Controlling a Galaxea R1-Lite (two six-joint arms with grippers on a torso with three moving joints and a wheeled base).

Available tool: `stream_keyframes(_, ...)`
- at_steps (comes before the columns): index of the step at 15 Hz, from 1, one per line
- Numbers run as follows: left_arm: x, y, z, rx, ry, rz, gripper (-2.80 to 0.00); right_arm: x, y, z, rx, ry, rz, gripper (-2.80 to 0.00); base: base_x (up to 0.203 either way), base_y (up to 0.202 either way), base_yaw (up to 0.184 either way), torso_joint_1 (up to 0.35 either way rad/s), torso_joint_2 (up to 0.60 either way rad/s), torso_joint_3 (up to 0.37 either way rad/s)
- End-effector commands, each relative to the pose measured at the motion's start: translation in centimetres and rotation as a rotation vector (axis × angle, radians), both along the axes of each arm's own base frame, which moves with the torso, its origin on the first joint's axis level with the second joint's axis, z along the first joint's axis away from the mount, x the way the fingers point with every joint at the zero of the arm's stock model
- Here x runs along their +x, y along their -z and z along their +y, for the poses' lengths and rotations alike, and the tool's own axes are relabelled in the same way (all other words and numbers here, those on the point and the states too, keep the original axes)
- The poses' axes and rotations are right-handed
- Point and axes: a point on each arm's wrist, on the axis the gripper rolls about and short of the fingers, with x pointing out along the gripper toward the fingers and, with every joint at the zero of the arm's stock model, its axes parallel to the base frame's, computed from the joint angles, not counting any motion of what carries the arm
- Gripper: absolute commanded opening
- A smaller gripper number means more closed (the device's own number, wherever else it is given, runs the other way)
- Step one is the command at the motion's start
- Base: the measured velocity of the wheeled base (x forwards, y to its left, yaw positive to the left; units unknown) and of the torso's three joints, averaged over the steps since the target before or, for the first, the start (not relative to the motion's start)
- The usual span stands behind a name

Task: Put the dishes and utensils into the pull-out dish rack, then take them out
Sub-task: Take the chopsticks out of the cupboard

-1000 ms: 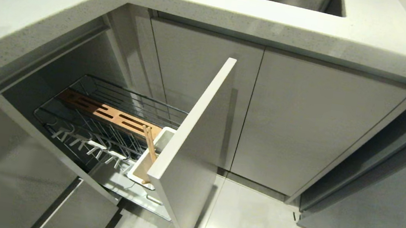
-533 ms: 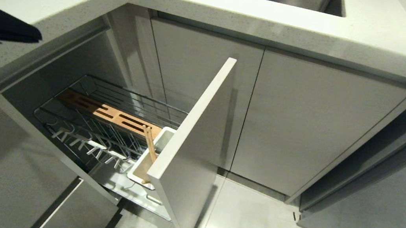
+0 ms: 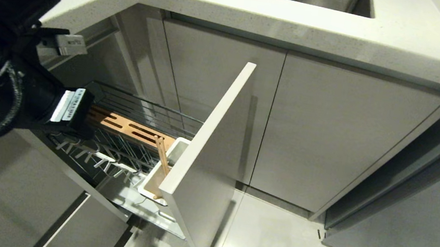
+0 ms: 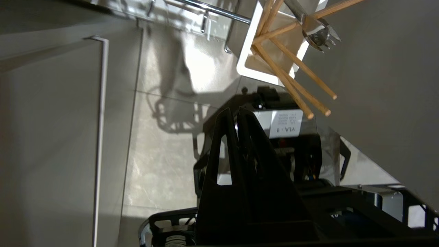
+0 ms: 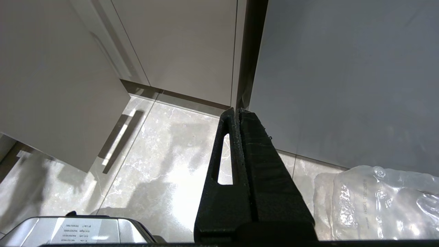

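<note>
We are viewing several chopsticks standing in one utensil cup, apart from the clenched, empty left gripper.

My head camera looks forward and steeply down from above counter height onto the pull-out dish rack and its front panel, with my left arm close in at the left edge. My left wrist camera sits behind the left gripper, whose fingers are pressed together, and looks along them at the floor, close beside the utensil cup and chopsticks; both views share that cup and chopsticks. My right wrist camera looks past the right gripper, likewise closed, at floor tiles and cabinet doors.
</note>
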Motion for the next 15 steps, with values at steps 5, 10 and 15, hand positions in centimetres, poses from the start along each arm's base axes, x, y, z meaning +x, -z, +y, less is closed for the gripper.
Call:
stream_keyframes(5,2.8,3.1,-1.2,-0.010,0.029,0.147,0.00,0.0,0.0,0.0,-0.001,-0.001,0.000,-2.80,0.000,0.000,0.000,0.000,0.00,0.000)
stream_keyframes(10,0.9,5.6,-1.0,-0.084,-0.023,0.081,0.00,0.0,0.0,0.0,-0.001,-0.001,0.000,-2.80,0.000,0.000,0.000,0.000,0.00,0.000)
stream_keyframes(15,-0.5,7.2,-0.4,-0.192,-0.145,-0.232,0.00,0.0,0.0,0.0,-0.001,-0.001,0.000,-2.80,0.000,0.000,0.000,0.000,0.00,0.000)
